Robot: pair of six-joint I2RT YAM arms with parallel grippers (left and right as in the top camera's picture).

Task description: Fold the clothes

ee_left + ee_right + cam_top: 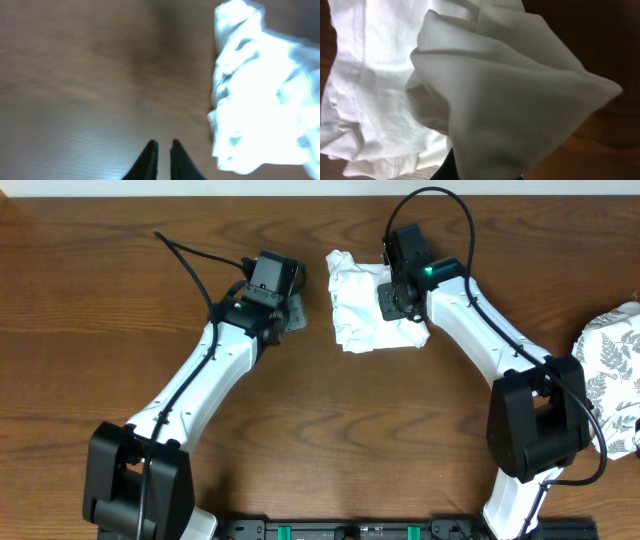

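The clothes, a crumpled white T-shirt, lie bunched on the wooden table at the back centre. My right gripper sits over the shirt's right part, shut on a fold. In the right wrist view that fold of the clothes hangs as a peaked drape over the fingers, hiding their tips. My left gripper moves through the air just left of the shirt, apart from it. In the left wrist view the left gripper is shut and holds nothing, with bare wood beneath and the clothes bright at the right.
A white cloth printed with grey fern leaves lies at the table's right edge, beside the right arm's base. Black cables run behind both wrists. Bare wood table stretches between the two arms.
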